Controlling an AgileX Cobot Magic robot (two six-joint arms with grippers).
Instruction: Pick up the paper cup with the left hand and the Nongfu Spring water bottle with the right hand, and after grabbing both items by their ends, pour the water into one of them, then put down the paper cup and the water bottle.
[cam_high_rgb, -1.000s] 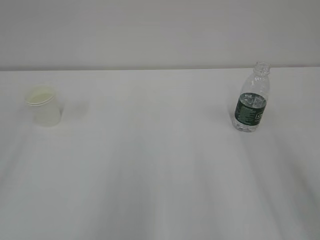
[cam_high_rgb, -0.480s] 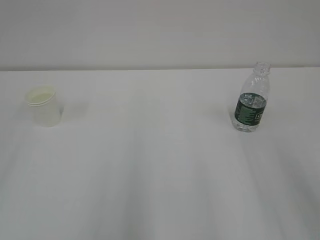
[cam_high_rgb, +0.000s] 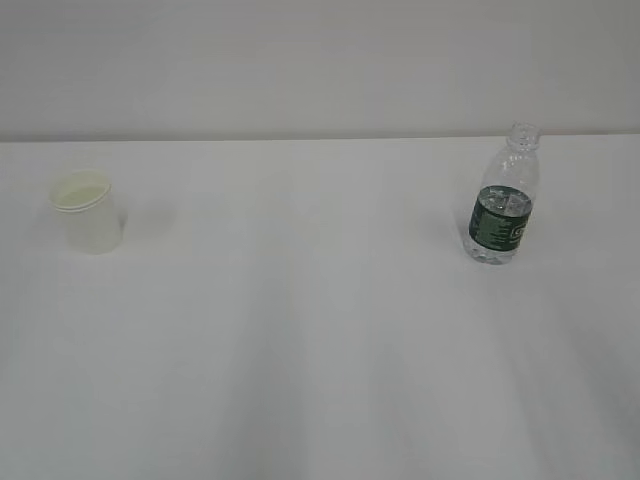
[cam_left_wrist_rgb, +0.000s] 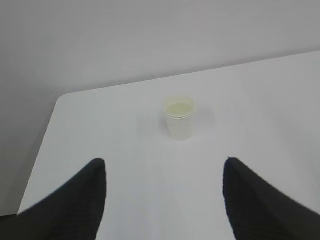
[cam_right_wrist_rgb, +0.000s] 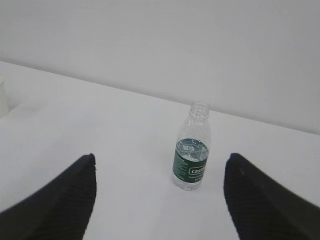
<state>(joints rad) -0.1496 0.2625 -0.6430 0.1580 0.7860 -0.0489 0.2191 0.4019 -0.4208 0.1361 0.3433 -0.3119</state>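
Cup and bottle upright on the white bench (cam_high_rgb: 320, 330), well apart, untouched.
Paper cup (cam_left_wrist_rgb: 179, 117) ahead of the left hand (cam_left_wrist_rgb: 165, 200), between wide-open, empty fingers (cam_left_wrist_rgb: 85, 195); Nongfu Spring water bottle (cam_right_wrist_rgb: 192, 147) likewise ahead of the right hand (cam_right_wrist_rgb: 160, 200), spread wide, holding nothing.

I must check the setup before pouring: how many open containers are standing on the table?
2. The paper cup stands upright at the far left of the table; the Nongfu Spring water bottle, without a cap, stands upright at the far right. Nothing seems hidden.
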